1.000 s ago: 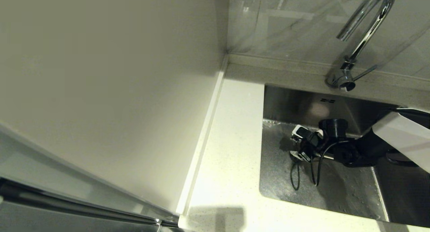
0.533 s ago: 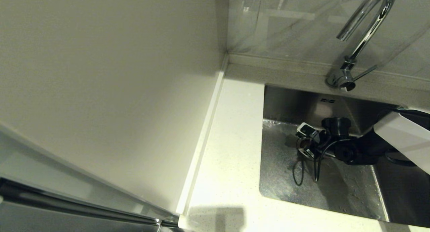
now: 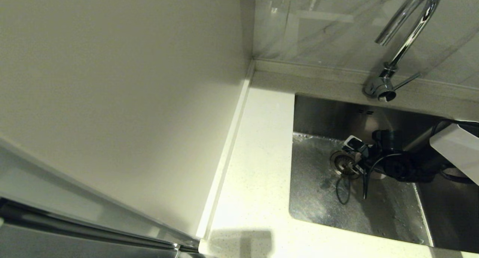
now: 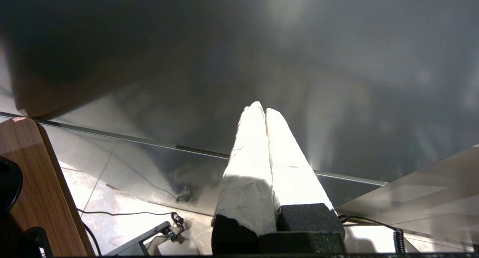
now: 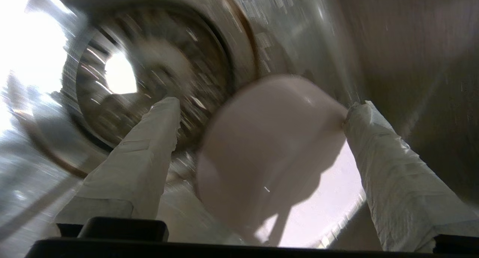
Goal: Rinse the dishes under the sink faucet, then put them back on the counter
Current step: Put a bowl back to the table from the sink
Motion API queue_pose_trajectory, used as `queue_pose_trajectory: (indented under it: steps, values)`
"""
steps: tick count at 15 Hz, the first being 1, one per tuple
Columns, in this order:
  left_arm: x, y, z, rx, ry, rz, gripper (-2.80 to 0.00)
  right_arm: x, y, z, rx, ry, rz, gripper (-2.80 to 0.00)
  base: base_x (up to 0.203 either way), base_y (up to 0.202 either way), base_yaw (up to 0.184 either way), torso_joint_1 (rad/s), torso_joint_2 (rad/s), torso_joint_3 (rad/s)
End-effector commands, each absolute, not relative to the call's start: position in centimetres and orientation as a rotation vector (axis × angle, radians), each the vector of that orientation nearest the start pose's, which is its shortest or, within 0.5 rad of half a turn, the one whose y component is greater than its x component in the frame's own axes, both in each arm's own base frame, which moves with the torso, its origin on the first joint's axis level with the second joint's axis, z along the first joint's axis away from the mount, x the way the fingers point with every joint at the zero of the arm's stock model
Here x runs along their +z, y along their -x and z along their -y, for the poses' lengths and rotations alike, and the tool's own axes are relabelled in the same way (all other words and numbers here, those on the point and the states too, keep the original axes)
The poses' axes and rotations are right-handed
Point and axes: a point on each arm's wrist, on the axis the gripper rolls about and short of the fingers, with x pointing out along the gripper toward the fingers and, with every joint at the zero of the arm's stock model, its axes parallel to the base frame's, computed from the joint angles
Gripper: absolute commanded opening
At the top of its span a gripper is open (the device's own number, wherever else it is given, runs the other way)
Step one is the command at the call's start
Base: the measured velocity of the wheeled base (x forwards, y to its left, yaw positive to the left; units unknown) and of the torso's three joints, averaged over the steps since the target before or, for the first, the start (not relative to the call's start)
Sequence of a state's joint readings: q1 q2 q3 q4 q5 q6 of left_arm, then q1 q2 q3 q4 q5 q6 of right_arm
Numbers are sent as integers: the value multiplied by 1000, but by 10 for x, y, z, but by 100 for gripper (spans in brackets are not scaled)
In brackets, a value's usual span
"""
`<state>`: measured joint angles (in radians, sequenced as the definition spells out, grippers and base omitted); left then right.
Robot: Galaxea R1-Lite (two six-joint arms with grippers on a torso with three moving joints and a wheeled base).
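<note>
A pale pink bowl lies tilted on the sink floor, between the wide-apart fingers of my right gripper. One fingertip touches its rim and the other fingertip stands apart from it. The gripper is open. In the head view my right gripper is low in the sink, just right of the round strainer drain; the arm hides the bowl there. The blue-white and yellow-green bowls are out of view. My left gripper is shut on nothing, parked away from the sink.
The chrome faucet arches over the sink's back edge, its thin lever pointing right. The speckled white counter runs along the sink's left side beside a cream wall panel. Cables dangle from the right wrist.
My right arm has drawn back to the right across the sink floor, uncovering the strainer drain that it hid a second ago. The left arm has not moved.
</note>
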<state>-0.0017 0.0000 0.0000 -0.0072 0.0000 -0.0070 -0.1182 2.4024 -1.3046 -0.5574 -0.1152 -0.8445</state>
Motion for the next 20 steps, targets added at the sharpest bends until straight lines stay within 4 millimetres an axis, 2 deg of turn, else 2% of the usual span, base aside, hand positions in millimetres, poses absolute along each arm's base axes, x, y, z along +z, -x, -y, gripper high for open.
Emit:
queue_pose_trajectory:
  steps: [1, 7, 11, 20]
  values:
    - [75, 23, 0, -2, 8, 5, -280, 28, -451, 72, -27, 832, -623, 0, 0, 0, 0, 0, 0, 0]
    - [75, 23, 0, -2, 8, 5, -280, 15, -453, 120, -115, 825, -664, 0, 0, 0, 0, 0, 0, 0]
    - [75, 23, 0, -2, 8, 5, -280, 10, -459, 143, -166, 813, -662, 0, 0, 0, 0, 0, 0, 0]
    - [75, 23, 0, -2, 8, 5, -280, 23, -457, 153, -218, 813, -649, 0, 0, 0, 0, 0, 0, 0]
